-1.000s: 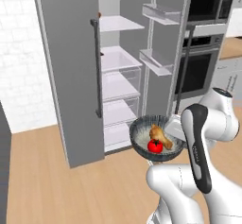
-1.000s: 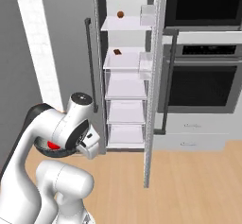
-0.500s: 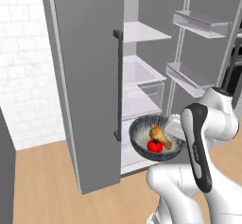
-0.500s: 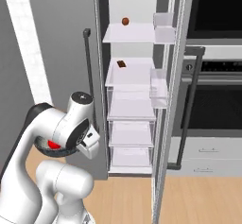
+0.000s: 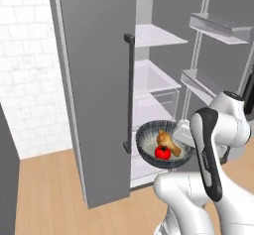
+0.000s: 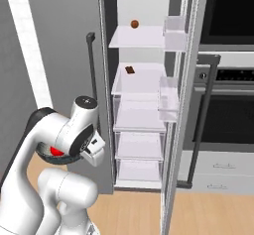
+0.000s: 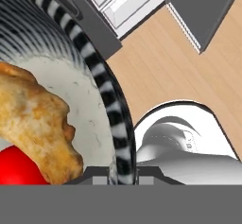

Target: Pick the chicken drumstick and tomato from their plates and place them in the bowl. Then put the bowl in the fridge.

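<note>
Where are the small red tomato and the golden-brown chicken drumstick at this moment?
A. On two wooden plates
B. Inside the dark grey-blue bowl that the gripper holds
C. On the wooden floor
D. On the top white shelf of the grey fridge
B: the tomato and the chicken drumstick lie together in the dark grey-blue bowl, carried before the open grey fridge.

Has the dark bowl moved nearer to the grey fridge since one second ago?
Yes. The dark grey-blue ceramic bowl has come closer to the tall grey fridge.
</note>
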Tool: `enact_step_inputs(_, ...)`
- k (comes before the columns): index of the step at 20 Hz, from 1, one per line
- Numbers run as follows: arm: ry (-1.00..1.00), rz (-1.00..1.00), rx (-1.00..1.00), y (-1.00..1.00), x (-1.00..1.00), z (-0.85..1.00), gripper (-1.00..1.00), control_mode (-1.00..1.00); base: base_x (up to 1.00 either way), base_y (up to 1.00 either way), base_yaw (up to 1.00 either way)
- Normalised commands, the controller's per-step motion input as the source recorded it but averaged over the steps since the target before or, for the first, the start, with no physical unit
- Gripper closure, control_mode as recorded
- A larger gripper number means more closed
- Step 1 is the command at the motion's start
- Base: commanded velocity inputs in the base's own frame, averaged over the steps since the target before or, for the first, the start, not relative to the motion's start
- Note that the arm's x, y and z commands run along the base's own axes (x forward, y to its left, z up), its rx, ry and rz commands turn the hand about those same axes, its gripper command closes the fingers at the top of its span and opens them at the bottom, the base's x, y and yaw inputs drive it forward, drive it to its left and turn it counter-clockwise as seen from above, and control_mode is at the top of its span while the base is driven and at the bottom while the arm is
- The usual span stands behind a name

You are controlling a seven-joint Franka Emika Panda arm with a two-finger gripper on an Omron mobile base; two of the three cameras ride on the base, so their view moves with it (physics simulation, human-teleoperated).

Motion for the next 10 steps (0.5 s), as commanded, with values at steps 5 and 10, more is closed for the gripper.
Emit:
enact_step_inputs(5,0.00,0.00,0.00,0.00,0.00,0.00,1.00,1.00,0.25,-0.46,0.04)
enact_step_inputs(10,0.00,0.00,0.00,0.00,0.00,0.00,1.00,1.00,0.59,-0.23,0.06)
